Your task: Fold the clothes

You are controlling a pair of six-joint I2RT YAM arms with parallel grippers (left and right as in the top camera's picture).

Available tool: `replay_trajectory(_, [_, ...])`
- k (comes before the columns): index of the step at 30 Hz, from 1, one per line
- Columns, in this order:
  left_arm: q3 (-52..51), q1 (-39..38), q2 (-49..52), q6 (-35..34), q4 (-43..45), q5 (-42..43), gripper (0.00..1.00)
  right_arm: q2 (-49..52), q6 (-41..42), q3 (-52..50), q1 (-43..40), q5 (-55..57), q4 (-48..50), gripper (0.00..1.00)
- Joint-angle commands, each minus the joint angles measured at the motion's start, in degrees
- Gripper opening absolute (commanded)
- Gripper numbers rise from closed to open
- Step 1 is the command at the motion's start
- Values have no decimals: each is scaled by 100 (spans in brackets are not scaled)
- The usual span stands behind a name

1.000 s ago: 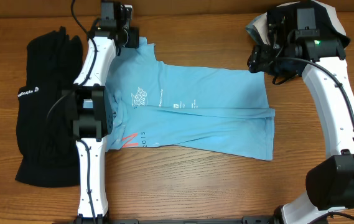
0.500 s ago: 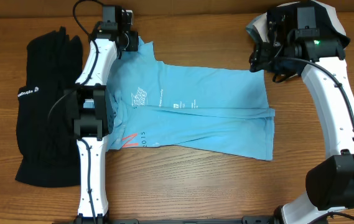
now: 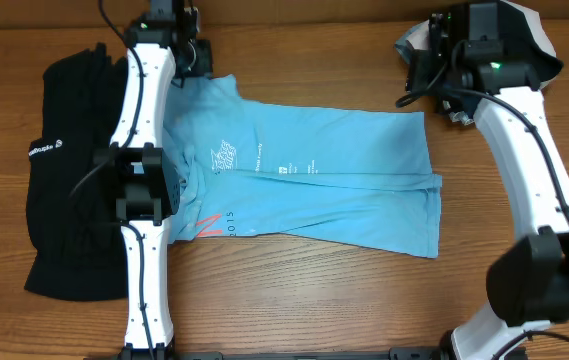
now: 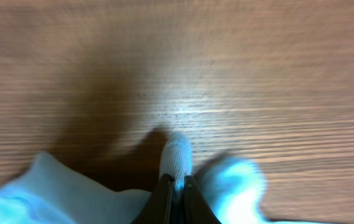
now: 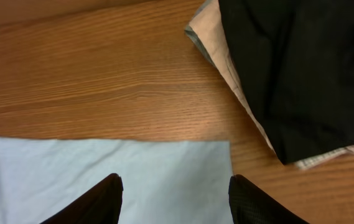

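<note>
left jaws clamped on T-shirt (image 3: 344, 170) edge | right jaws apart over hem corner

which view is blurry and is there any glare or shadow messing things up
Left wrist: smeared all over, with a pale glare patch on the table and a dark shadow behind the T-shirt fold pinched in the left gripper. Right wrist: partly blurred, the wood grain and black cloth are soft toward the edges. Overhead: sharp and evenly lit, only soft shadows beside the arms.

Wood-grain table (image 3: 294, 290) — warm brown, evenly lit.
</note>
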Motion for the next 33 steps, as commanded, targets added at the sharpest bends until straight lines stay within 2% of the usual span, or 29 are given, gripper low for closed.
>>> replay_trajectory(1, [671, 28, -118, -81, -422, 2, 4, 420, -116, -20, 22, 122, 168, 58])
replay_trajectory(5, [1078, -28, -120, -57, -931, -4, 4, 874, -118, -20, 20, 120, 402, 58])
replay_trajectory(19, [1091, -105, -122, -57, -1676, -20, 4, 2109, -15, -20, -188, 446, 627, 58])
replay_trajectory(28, [1091, -101, -122, -57, -1742, -17, 4, 2406, 254, -20, -334, 463, 634, 57])
replay_trajectory(31, [1091, -101, -122, -57, -1757, -15, 4, 2413, 251, -20, -334, 317, 660, 45])
replay_trajectory(33, [1091, -101, -122, -57, -1764, -15, 4, 2426, 251, -20, -334, 197, 669, 33])
